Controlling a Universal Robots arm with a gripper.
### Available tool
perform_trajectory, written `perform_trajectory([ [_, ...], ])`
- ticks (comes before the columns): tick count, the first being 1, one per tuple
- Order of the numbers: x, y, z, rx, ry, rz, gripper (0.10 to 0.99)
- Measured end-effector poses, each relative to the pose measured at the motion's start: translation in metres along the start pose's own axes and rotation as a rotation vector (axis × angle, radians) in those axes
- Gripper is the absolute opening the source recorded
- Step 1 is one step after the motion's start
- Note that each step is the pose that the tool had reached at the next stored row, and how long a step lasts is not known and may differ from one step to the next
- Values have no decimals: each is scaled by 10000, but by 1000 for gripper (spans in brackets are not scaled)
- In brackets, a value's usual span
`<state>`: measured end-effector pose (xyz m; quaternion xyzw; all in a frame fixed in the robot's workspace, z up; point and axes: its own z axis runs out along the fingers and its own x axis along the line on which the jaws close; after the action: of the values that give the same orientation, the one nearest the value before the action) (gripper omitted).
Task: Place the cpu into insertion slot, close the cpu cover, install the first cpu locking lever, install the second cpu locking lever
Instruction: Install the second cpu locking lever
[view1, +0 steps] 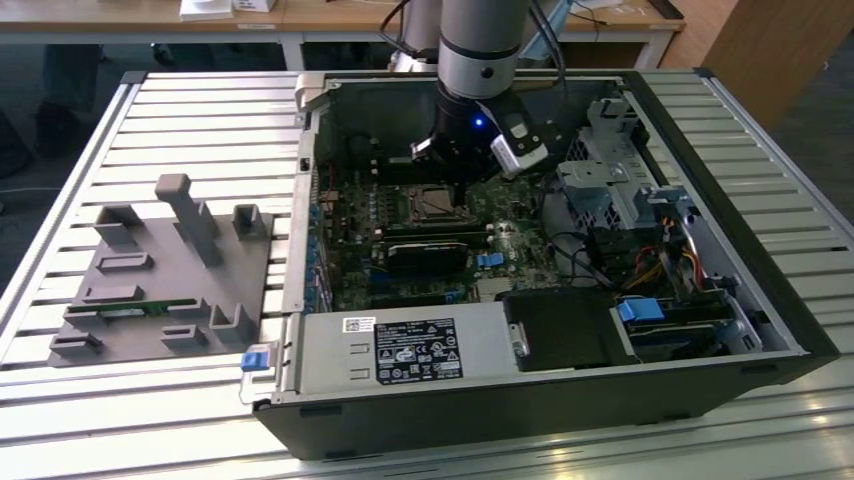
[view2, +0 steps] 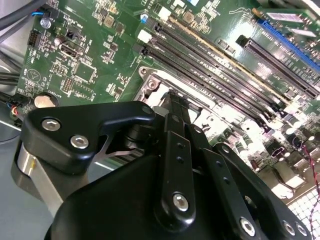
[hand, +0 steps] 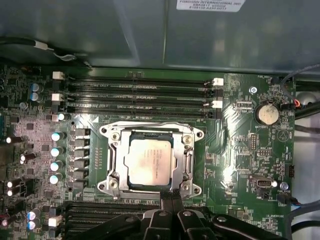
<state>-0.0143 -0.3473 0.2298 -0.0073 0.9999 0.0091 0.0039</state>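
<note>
Right now the cpu sits flat in the insertion slot on the green board; cpu cover is down round it, silvery frame w/ chip top showing thru the cut-out; gripper fingers pressed together, holding nothing, tips right at the socket's frame edge, the side away from the long memory slots; so the chip lies just ahead of the tips, towards those slots; in exterior view the arm hangs over the socket inside the open pc case
</note>
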Motion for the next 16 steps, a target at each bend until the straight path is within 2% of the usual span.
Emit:
perform_trajectory([
  [3, 1, -34, -1, 1, 0, 1, 106],
  [6, 1, -74, -1, -118, 23, 3, 106],
  [9, 2, -105, 10, -181, 150, 6, 106],
  [13, 9, -186, 26, -308, 150, 5, 106],
  [16, 76, -202, 32, -390, 150, 5, 106],
])
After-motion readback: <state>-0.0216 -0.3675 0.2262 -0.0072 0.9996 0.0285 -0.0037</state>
